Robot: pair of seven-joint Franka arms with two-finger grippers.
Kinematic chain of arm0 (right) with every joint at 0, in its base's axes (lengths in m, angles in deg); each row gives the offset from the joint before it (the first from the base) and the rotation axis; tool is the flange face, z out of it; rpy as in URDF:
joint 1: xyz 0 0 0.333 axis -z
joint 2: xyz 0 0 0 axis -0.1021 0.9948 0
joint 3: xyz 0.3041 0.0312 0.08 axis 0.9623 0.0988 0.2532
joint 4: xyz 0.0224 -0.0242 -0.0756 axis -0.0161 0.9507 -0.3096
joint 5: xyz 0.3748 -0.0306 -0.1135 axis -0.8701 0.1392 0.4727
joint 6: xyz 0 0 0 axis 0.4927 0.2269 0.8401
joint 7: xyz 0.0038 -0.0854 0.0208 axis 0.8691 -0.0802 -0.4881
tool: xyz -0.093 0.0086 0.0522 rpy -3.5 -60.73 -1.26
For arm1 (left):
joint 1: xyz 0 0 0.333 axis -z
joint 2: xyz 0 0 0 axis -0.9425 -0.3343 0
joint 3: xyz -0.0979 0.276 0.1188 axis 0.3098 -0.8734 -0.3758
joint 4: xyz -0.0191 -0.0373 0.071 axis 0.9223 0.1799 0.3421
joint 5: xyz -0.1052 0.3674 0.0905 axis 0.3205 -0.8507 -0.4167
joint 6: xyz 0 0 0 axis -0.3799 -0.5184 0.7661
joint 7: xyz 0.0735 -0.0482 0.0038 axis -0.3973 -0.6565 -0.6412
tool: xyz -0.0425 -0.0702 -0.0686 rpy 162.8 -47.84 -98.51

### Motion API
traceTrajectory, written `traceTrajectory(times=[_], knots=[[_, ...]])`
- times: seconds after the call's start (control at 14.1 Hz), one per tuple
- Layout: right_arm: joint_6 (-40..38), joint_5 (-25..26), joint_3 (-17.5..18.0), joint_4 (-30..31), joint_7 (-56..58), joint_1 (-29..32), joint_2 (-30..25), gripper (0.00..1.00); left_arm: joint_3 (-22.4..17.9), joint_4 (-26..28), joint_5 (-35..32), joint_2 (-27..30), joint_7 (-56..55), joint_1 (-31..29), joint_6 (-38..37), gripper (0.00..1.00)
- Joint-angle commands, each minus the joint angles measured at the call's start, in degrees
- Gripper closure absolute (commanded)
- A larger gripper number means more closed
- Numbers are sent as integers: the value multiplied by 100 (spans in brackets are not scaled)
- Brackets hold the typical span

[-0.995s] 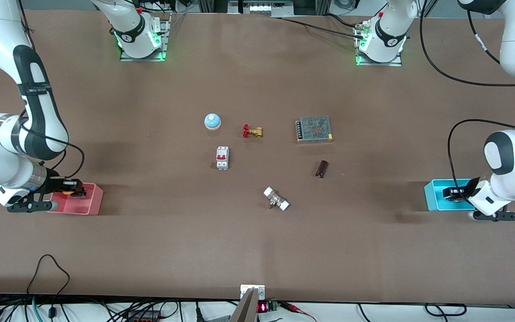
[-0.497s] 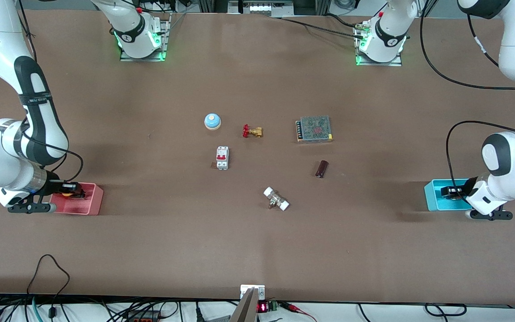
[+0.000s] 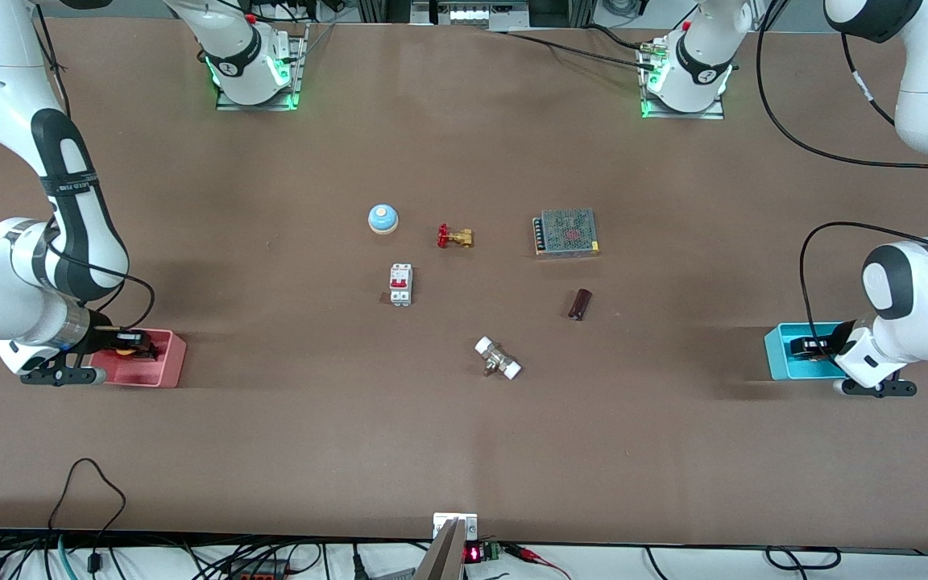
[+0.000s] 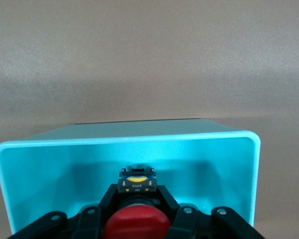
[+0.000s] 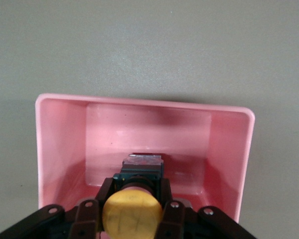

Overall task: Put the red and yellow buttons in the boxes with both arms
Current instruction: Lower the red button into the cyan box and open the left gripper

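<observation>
Now I see my left gripper [image 4: 137,211] clamped on the red mushroom-cap push-button [image 4: 136,223], held inside the cyan-blue square plastic bin [image 4: 199,159]. My right gripper [image 5: 134,204] is closed around the orange-yellow mushroom-cap push-button [image 5: 132,215], down inside the pink-red square plastic bin [image 5: 60,144].

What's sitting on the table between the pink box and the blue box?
In the front view, between the pink box and the blue box, only the white-capped fitting lies roughly on that line; the rest is bare table.
</observation>
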Motion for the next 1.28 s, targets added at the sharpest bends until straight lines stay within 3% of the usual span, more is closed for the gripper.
traceTrajectory(times=[0.0, 0.07, 0.14, 0.21, 0.43, 0.85, 1.07, 1.21], knots=[[12, -131, 1, -128, 223, 26, 78, 68, 78, -21, -6, 10, 148, -74, 28, 51], [21, -131, 1, -128, 223, 17, 78, 61, 87, -21, -6, 10, 156, -91, 19, 23], [21, -131, 1, -128, 223, 26, 78, 53, 87, -21, 3, 18, 157, -91, 11, 13], [21, -131, 1, -128, 223, 17, 78, 42, 95, -21, -6, 45, 148, -91, -16, 9], [21, -131, 1, -128, 223, 17, 78, 17, 95, -21, -6, 176, 139, -83, -95, 4], [30, -122, 1, -128, 320, 17, 86, 9, 262, -65, -6, 1010, 130, -21, -1095, 3], [179, -52, -7, -128, 346, 17, 104, 0, 605, -108, -41, 1642, -123, -4, -1745, 2], [179, -69, -7, -120, 451, 26, 104, 0, 824, -117, -85, 2047, -501, 49, -2386, 2]])
